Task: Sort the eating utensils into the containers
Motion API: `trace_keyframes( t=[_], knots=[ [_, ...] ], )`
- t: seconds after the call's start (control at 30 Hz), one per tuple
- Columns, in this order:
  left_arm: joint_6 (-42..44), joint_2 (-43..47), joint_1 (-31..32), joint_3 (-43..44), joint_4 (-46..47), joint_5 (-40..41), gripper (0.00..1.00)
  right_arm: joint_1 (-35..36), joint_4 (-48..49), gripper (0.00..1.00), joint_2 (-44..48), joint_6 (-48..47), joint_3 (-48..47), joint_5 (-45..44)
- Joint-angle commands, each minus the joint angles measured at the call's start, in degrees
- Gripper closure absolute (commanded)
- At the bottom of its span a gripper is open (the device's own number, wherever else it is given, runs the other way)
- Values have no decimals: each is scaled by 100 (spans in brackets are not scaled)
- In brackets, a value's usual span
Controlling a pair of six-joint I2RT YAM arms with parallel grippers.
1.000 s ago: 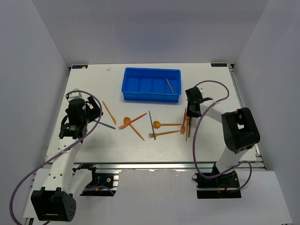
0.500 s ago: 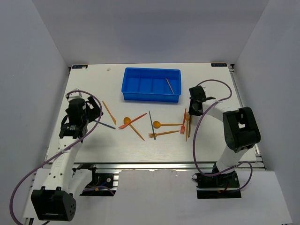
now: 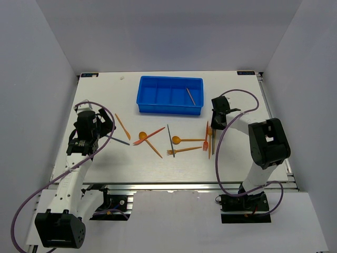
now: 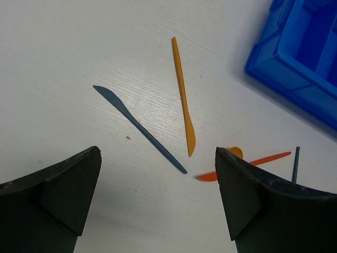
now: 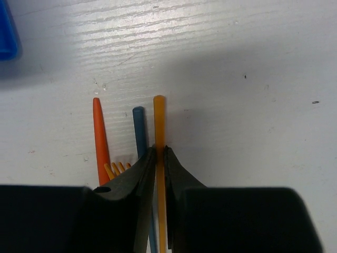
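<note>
The right gripper (image 5: pixel 159 153) pinched an orange stick (image 5: pixel 159 113) lying near the tray's (image 3: pixel 168 109) right end, on the arms' side. The left gripper (image 4: pixel 158 156) hung spread wide over a blue knife (image 4: pixel 138 126), well left of the tray.

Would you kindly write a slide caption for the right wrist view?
Right hand pinches an orange stick beside a dark blue stick and a red-orange utensil on the table.
</note>
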State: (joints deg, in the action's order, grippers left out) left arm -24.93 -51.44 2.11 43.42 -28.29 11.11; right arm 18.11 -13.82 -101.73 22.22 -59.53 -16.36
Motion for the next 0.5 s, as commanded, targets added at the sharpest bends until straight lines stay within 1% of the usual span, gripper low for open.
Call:
trace_keyframes(
  t=[0.0,0.03,0.1,0.13,0.17,0.3,0.4,0.47],
  knots=[
    [5,29,9,-35,-9,-48,2,-27,11,83,-84,89,72,-113],
    [5,29,18,-35,-9,-48,2,-35,64,86,-66,116,125,-70],
    [5,46,9,-35,-9,-48,2,-44,99,88,-48,134,248,1],
    [5,46,9,-35,-9,-39,2,-53,99,97,-57,134,266,45],
    [5,55,18,-27,-9,-39,2,-44,82,100,-66,125,266,106],
    [5,46,9,-35,-9,-39,2,-44,-137,100,241,37,126,72],
    [-3,46,18,-35,-9,-48,2,-35,-287,100,610,-182,-304,-25],
    [-3,29,18,-27,-9,-48,2,-9,-288,100,716,-550,-760,-17]
  ],
)
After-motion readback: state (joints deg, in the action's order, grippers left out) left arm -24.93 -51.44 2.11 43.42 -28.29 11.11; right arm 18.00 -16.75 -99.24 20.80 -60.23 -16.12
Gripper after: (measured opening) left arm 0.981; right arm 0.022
